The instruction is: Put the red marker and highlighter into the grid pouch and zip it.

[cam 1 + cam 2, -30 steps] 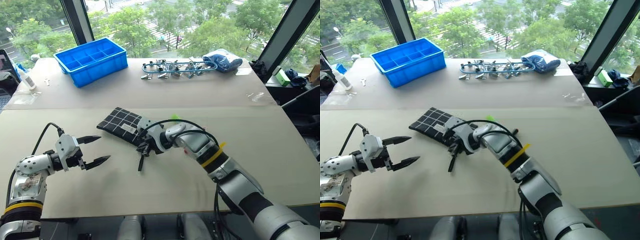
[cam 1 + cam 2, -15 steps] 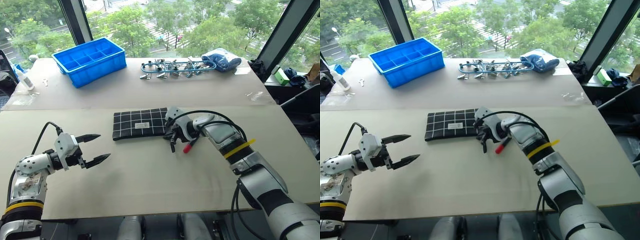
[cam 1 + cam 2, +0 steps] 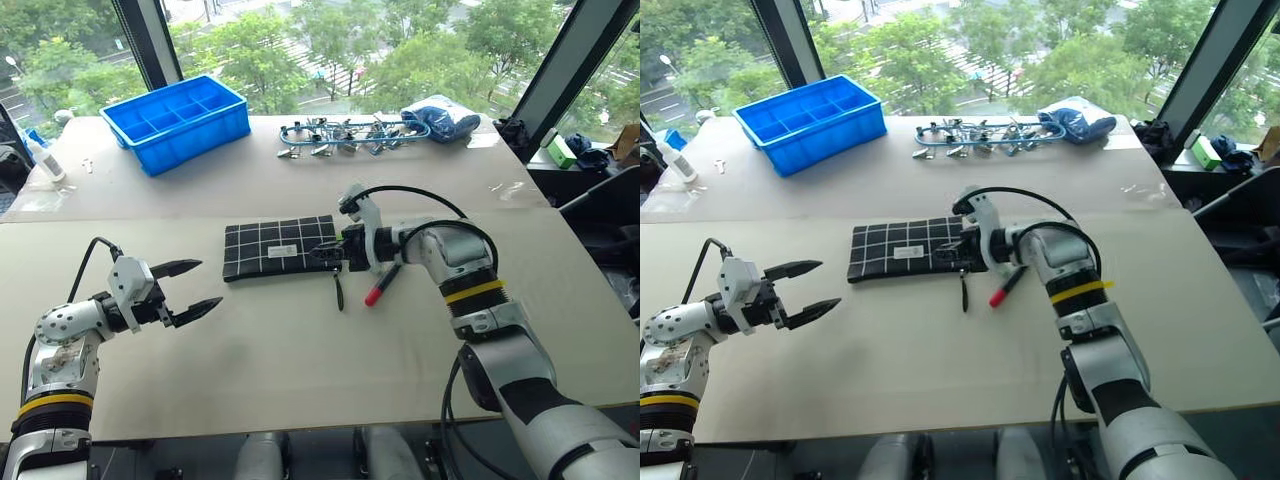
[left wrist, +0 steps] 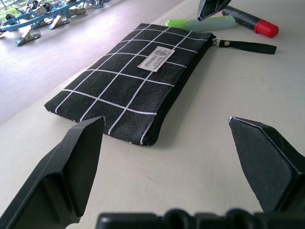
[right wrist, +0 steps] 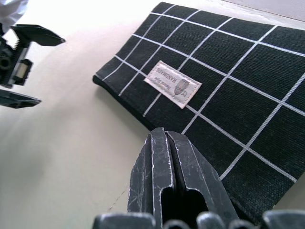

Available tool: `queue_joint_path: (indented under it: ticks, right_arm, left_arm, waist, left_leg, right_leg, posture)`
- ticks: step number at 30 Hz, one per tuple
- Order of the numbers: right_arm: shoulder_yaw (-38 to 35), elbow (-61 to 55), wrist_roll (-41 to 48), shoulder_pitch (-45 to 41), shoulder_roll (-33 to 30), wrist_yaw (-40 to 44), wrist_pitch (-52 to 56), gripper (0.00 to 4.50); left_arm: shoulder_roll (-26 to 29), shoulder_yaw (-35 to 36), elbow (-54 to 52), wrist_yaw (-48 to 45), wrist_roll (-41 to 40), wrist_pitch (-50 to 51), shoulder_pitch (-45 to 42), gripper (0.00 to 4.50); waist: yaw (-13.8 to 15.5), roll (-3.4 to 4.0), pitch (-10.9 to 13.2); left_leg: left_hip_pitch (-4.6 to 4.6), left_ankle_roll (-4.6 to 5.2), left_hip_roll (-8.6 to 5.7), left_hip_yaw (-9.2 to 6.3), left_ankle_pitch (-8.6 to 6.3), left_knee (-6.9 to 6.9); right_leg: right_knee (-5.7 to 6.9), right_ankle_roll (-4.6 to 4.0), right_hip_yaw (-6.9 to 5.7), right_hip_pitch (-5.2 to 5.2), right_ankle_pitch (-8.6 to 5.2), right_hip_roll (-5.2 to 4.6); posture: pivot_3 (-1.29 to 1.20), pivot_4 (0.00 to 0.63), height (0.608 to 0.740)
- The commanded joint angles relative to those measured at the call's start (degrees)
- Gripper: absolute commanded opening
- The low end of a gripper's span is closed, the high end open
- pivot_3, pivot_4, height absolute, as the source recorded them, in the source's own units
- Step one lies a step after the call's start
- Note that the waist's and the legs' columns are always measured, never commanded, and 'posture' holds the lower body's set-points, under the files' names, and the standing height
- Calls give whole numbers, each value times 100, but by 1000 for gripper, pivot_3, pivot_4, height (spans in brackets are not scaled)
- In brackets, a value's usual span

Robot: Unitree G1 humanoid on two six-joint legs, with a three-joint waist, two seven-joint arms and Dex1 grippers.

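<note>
So here's what you've got on the table (image 3: 300,340): the grid pouch (image 3: 278,247) lies flat near the middle, label side up, its black zipper-pull strap (image 3: 339,291) trailing off the right end toward you; the red marker (image 3: 383,284) sits just beside that same end, lying at a slant with the red cap nearest the robot, and it's outside the pouch; the highlighter (image 4: 200,22) is right by the pouch's strap-end corner too, next to the marker (you see it best from the left wrist view), also outside.

Your right gripper (image 3: 322,252) is pinched fully together with nothing between the fingers; its tip sits at the pouch's right edge, close over the fabric, though I can't tell if it actually touches. Your left gripper (image 3: 198,288) hangs above bare table well to the left of the pouch, fingers spread wide and gripping nothing, pointed toward the pouch.

Further back there's a blue bin (image 3: 180,121), a row of metal clips (image 3: 345,135) and a blue cloth bundle (image 3: 443,118).
</note>
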Motion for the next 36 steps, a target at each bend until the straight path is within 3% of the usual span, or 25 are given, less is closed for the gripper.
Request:
queue_joint_path:
  ticks: [1,7,19,31,36]
  right_arm:
    - [261,-248,-348,142,163,-369,-433,89]
    - [901,-433,-1073,441,55,-588,-1197,89]
    - [-558,-25,-34,-389,304,-436,-388,89]
    - [898,379,-1661,311,235,-1123,-1812,89]
    - [656,608,-1613,290,397,-1310,-1887,89]
  left_arm:
    - [44,116,43,-43,-81,-45,-97,4500]
    - [141,-44,361,55,349,-352,-185,4500]
    - [94,-81,579,-8,445,-530,-298,4500]
    - [19,-318,609,207,731,-776,-441,4500]
    - [-31,-450,587,240,799,-819,-587,4500]
  waist:
    - [4,0,0]
    - [-10,0,0]
    - [-6,0,0]
    - [-29,1,0]
    - [-29,-1,-1]
  left_leg:
    - [0,0,0,0,0,0]
    - [0,0,-1,0,0,1]
    - [0,-3,2,-1,2,0]
    - [-3,-4,-2,0,2,-1]
    - [2,-9,0,-2,6,0]
  right_leg:
    - [1,0,0,1,0,0]
    - [-1,1,0,0,0,1]
    - [0,0,-1,0,0,3]
    - [2,1,-1,1,0,0]
    - [0,1,-2,3,0,2]
  posture:
    - [0,150,740]
    - [0,150,740]
    - [0,150,740]
    - [0,150,740]
    - [0,150,740]
